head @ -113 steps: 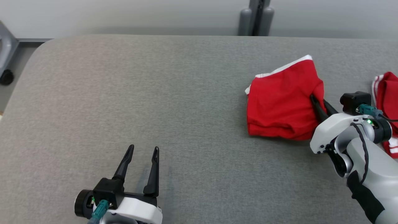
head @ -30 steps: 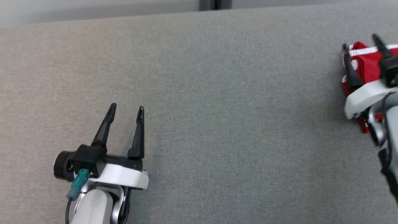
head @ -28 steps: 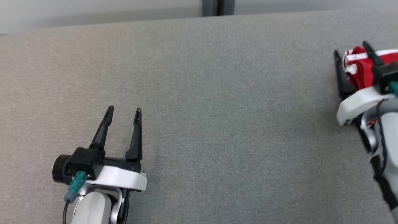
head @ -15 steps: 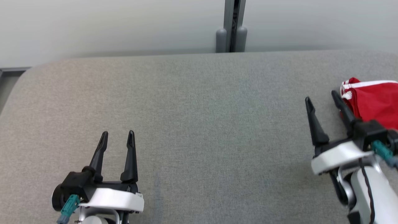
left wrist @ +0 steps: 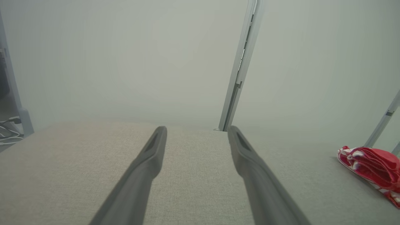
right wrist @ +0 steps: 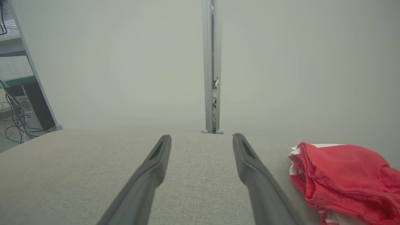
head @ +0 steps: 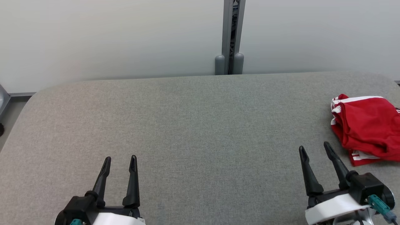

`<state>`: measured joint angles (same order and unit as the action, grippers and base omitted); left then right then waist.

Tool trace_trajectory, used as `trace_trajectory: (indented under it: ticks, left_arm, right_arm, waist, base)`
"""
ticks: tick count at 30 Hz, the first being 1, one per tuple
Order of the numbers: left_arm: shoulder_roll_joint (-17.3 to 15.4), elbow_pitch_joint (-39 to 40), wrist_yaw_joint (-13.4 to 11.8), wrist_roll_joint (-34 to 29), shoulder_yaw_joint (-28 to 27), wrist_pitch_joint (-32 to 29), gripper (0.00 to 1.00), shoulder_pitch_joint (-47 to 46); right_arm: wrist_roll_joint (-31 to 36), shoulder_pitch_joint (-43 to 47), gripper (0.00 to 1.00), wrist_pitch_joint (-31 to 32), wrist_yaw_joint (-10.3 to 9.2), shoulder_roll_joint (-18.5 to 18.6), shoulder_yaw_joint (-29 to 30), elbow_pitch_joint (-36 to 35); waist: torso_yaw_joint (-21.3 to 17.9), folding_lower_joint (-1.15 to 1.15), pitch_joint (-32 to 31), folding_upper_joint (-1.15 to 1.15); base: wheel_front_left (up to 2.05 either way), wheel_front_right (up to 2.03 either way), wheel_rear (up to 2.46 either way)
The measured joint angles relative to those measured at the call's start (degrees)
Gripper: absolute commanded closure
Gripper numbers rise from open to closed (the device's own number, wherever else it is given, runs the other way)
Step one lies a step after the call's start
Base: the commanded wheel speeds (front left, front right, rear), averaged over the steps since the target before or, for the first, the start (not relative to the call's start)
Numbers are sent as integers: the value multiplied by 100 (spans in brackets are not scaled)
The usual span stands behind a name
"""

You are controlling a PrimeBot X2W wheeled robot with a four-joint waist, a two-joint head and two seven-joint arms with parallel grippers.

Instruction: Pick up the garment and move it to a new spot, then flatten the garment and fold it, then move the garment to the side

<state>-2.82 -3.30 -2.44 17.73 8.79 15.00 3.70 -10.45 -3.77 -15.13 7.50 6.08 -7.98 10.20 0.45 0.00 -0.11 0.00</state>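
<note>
The red cloth garment with white stripes [head: 365, 125] lies in a soft folded heap at the far right side of the wide grey cloth-covered bench [head: 187, 125], close to its right edge, and nothing touches it. The right arm's two long dark fingers [head: 307, 170] sit low on the right of the head view, near the garment but not on it. They are spread apart with nothing between them. A few seconds ago these right fingers were pushed into the garment, and one second ago they stood open and empty at its left edge. Now they have let go and pulled back toward the robot. The left arm's two long dark fingers [head: 132, 181] sit low on the left, far from the garment. They are spread apart and empty too, just as they were before. The head camera has also tipped up, so the pale wall [head: 93, 37] and the grey post [head: 229, 31] behind the bench come into sight; that is the camera moving, not the things. I think the garment is now put to the side, so the last step looks done, though the fold looks a bit lumpy, with a striped bit sticking out at the bottom
</note>
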Motion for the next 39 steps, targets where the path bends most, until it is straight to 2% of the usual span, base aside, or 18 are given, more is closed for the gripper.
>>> trace_trajectory:
  ticks: [7, 36, 37, 39]
  left_arm:
    - [-1, 56, -33, -49, -141, 0, 0, 197]
    - [-1, -333, -27, -175, -294, 0, 0, 240]
    - [1, -344, -36, -191, -294, -2, 100, 244]
    - [12, -444, -36, -190, -277, -15, 100, 303]
  right_arm:
    - [-57, 330, 0, 0, 0, -89, 147, 11]
    - [25, 411, 0, 0, 0, -177, 175, 188]
    - [25, 416, 100, -1, 0, -181, 170, 199]
    - [24, 470, 100, 0, 0, -210, 170, 271]
  waist:
    - [-72, 0, -211, 0]
    - [-82, 0, -371, 0]
    - [-82, 0, -378, 0]
    - [-82, 0, -378, 0]
  base:
    - [0, 0, 0]
    - [0, 0, 0]
    - [0, 0, 0]
    - [0, 0, 0]
